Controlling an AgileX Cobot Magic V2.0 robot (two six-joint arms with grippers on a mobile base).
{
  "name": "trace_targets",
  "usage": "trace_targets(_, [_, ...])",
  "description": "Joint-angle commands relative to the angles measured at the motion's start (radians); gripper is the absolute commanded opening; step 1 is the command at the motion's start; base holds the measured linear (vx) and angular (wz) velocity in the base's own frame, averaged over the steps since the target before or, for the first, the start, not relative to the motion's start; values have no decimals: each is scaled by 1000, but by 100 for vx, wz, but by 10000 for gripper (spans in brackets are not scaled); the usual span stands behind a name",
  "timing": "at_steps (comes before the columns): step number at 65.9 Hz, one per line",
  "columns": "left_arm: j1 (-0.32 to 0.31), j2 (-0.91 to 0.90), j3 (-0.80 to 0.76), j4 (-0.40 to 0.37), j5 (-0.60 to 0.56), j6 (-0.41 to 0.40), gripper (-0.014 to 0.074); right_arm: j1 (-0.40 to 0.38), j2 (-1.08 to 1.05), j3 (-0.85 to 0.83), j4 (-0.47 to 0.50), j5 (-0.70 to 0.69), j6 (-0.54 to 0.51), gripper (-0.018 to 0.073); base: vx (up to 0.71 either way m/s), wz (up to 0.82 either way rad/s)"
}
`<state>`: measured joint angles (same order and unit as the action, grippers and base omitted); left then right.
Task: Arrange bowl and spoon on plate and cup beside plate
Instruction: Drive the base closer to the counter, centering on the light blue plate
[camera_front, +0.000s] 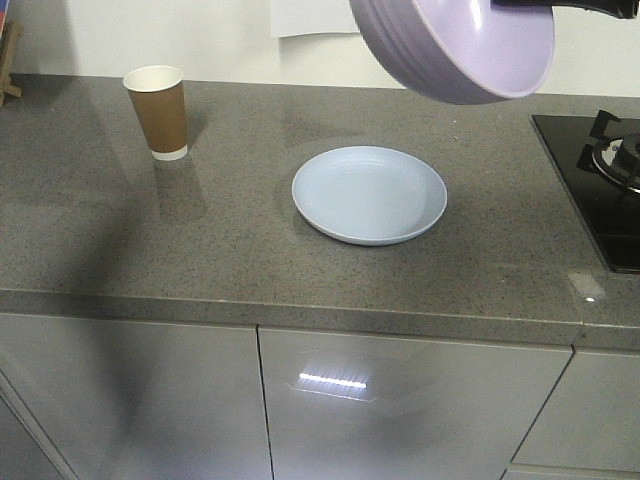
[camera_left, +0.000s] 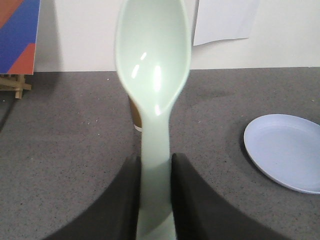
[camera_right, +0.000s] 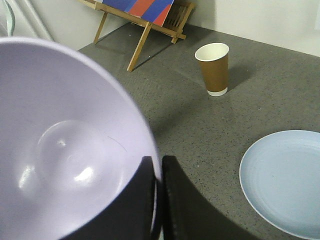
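High over worktop (camera_front: 150, 235), right jaws pinched tight on tilted bowl (camera_front: 460, 50) rim. Left jaws squeezed spoon (camera_left: 152, 65) handle, scoop sticking out. Plate (camera_front: 370, 195) lay near worktop middle. Cup (camera_front: 157, 110) stood upright near back left corner, well apart from plate.

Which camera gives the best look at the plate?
The front view: the whole plate shows there, rim to rim, and it is empty. Both wrist views cut it off at the frame's right edge, so each shows only part.

Grey speckled countertop (camera_front: 100, 230); white wall (camera_front: 200, 40); glossy grey cabinets (camera_front: 400, 400); black hob (camera_front: 580, 215) right; wooden easel (camera_right: 176, 20).
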<state>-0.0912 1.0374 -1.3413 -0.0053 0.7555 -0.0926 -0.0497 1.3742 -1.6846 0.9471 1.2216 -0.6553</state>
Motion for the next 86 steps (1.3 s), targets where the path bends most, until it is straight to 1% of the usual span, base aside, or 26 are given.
trace_targets(1, [0,-9,-21,-8,-65,0,-6,-1,-34,-23,60,-42,-7,-2,4,-3])
trace_targets(86, [0,-9,-21,-8,-65,0,-6,-1,-34,-23,60,-42,-7,-2,4,-4])
